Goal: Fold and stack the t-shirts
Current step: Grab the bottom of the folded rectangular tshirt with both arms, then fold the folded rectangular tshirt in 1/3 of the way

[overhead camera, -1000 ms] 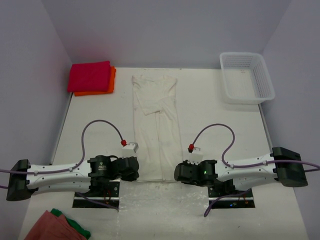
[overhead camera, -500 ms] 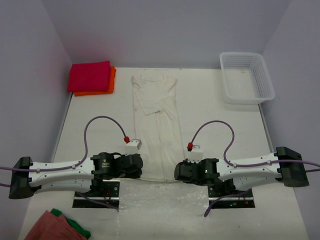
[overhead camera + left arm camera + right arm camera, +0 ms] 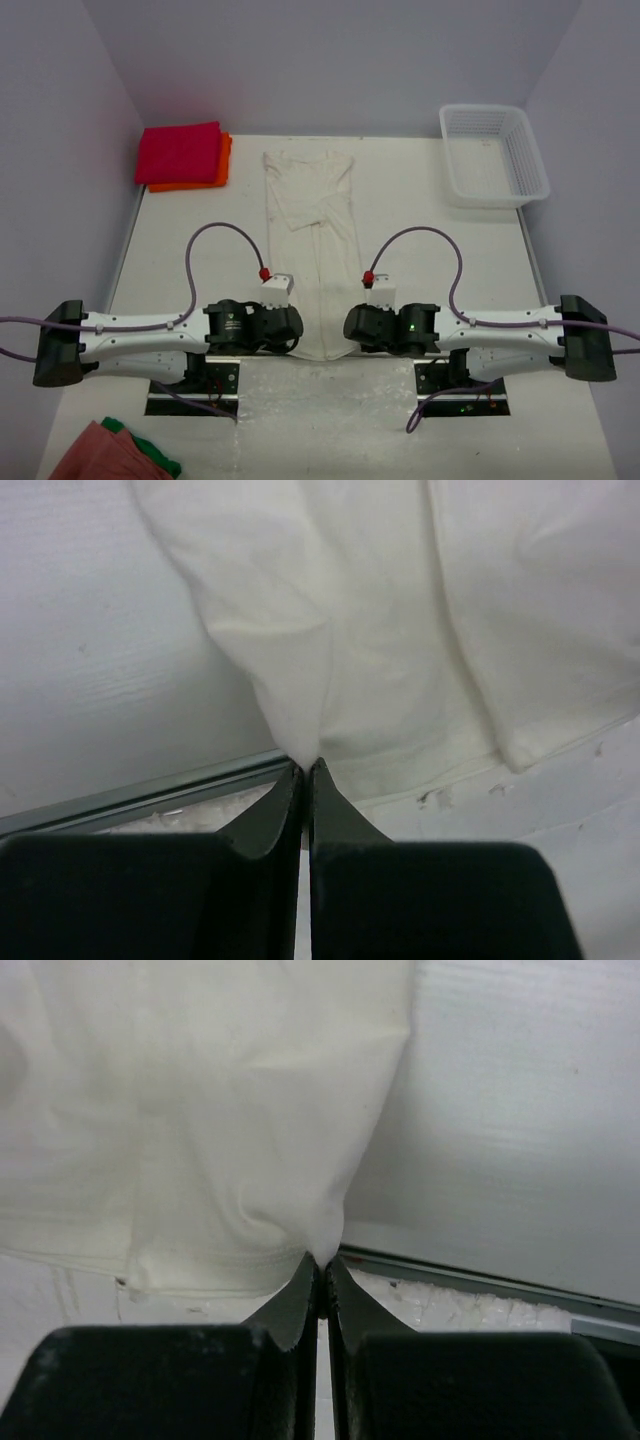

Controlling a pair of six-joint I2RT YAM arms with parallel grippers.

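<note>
So the left gripper [image 3: 306, 772] has its jaws squeezed onto a bunched corner of the cream-white t-shirt [image 3: 400, 630] right at the tips, and the right gripper [image 3: 322, 1262] pinches the other near corner the same way. Rest of the shirt stretches away ahead of both jaws; the magenta-red t-shirt [image 3: 180, 152] sits on the orange t-shirt [image 3: 225, 160] far ahead-left.

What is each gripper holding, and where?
Both pinch the cream-white t-shirt at its near edge: left gripper the left side, right gripper the right side.
</note>
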